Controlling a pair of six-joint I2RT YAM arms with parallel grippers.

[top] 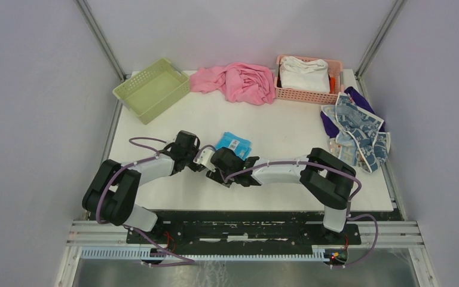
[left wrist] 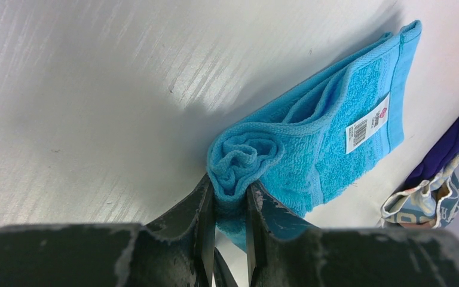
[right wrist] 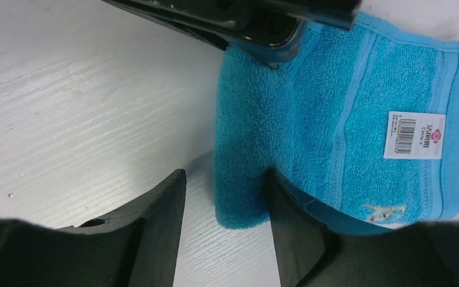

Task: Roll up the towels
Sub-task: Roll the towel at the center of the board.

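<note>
One blue towel (top: pixel 234 144), two grippers.
My left gripper (left wrist: pixel 230 206) pinches its rolled end, mid table (top: pixel 173 119); my right gripper (right wrist: pixel 224 185) stands open around its edge. Printed towels (top: pixel 358 131) heap at 3 o'clock; green basket (top: pixel 151 89) at 11, pink basket (top: pixel 308 92) at 1.

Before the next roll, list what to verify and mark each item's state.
1. The left jaws clamp the rolled end of the blue towel: ok.
2. The right jaws grip it: not ok; open, astride one corner.
3. Roll finished: not ok; the labelled part lies flat.
4. Roll even along its length: cannot tell; only one end shows.
5. Clear of the printed towels: ok; heaped at the right edge of the table.
</note>
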